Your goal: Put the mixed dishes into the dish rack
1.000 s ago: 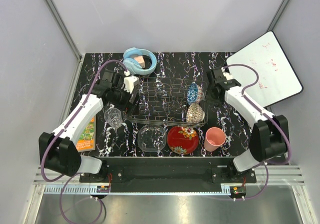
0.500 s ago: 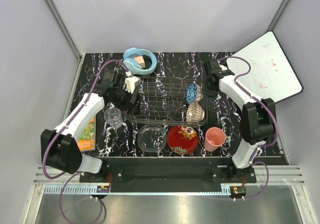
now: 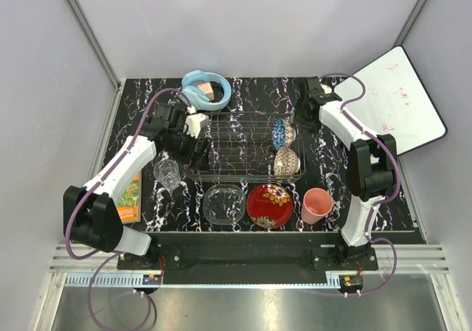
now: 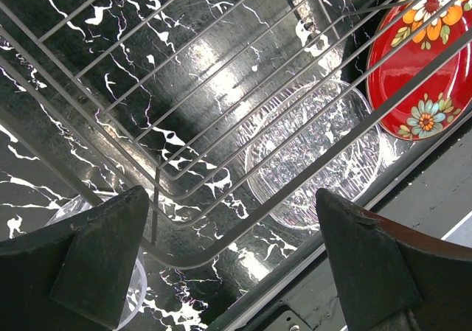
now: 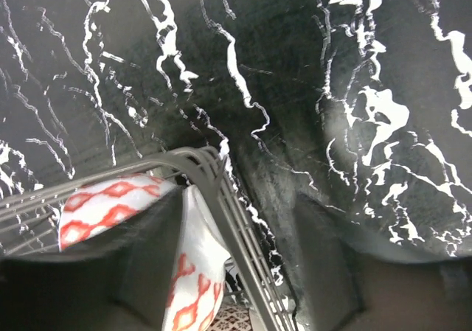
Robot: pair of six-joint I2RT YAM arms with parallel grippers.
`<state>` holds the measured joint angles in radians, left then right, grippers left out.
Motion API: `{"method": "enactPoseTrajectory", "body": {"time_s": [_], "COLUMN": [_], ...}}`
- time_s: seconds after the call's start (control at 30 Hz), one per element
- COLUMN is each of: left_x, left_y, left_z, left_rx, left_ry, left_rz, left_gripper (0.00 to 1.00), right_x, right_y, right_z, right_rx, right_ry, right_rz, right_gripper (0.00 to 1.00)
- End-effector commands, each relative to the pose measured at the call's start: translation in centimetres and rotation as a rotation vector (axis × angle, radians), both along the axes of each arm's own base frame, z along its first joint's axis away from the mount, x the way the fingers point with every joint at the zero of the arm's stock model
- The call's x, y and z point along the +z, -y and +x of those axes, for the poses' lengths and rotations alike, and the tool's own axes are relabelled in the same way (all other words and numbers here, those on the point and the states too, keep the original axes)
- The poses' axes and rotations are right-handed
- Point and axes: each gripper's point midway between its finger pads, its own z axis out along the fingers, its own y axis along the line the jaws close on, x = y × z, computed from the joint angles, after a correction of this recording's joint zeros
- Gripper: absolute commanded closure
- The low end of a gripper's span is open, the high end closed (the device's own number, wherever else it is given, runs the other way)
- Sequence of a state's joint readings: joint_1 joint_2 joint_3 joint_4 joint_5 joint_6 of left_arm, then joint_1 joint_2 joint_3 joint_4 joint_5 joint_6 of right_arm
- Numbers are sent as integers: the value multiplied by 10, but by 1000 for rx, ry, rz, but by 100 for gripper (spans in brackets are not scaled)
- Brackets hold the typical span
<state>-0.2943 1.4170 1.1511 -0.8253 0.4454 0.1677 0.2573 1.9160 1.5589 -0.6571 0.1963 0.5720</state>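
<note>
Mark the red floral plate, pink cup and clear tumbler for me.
red floral plate (image 3: 269, 206): top external view, centre of the plate's face.
pink cup (image 3: 316, 204): top external view, middle of its open mouth.
clear tumbler (image 3: 168, 172): top external view, middle of its mouth.

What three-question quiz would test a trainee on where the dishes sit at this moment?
1. Multiple choice: how many dishes stand inside the dish rack? A) none B) two C) four
2. True or false: the pink plastic cup stands on the table, outside the rack.
3. Fill in: in the top view, the dish lying between the clear glass bowl and the cup is the ____.

Key: 1 B, the blue patterned bowl and the beige lattice-patterned bowl. 2 true. 3 red floral plate.
</note>
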Motion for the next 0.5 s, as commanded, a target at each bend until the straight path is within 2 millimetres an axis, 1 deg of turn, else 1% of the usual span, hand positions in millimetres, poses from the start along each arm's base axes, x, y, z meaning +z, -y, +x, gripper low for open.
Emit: {"method": "enactPoseTrajectory", "body": {"time_s": [0.0,0.03,0.1,0.13,0.17,0.2,0.23,0.27,0.3,0.33,0.37,0.4,0.43,0.47], "left_x": [17,23,32,39,44,47,53,57,60,62,67,69,70,73], "left_y": [4,4,3,4,4,3,3,2,1,0,-1,-3,-5,-6], "left_z": [14,17,20,23,23,23,24,23,23,22,21,21,19,18], "left_rx": [-4,-5,0,3,4,8,9,11,15,16,19,18,21,23], "left_ry": [78,96,128,144,154,162,176,187,197,204,221,233,237,249], "left_rz": [-26,-27,-27,-30,-32,-31,-32,-36,-33,-30,-29,-21,-16,-13], "left_gripper": [1,1,1,1,1,1,1,1,1,1,1,1,1,1], "right_x": [43,58,71,88,95,95,114,119,112,129,131,120,136,138], "right_y": [4,9,14,18,19,23,27,30,32,32,29,25,10,-3], "right_z": [6,5,1,-3,-8,-15,-24,-32,-43,-57,-67,-82,-99,-111], "right_rx": [-10,-23,-36,-51,-56,-77,-97,-111,-132,-140,-149,-129,-65,-11], "right_ry": [110,149,177,215,230,229,272,285,270,310,316,293,333,339], "right_rz": [-17,-31,-41,-37,-36,-31,-21,-14,-3,34,72,87,135,147], "right_gripper": [25,24,22,22,22,22,22,22,23,25,27,30,30,30]}}
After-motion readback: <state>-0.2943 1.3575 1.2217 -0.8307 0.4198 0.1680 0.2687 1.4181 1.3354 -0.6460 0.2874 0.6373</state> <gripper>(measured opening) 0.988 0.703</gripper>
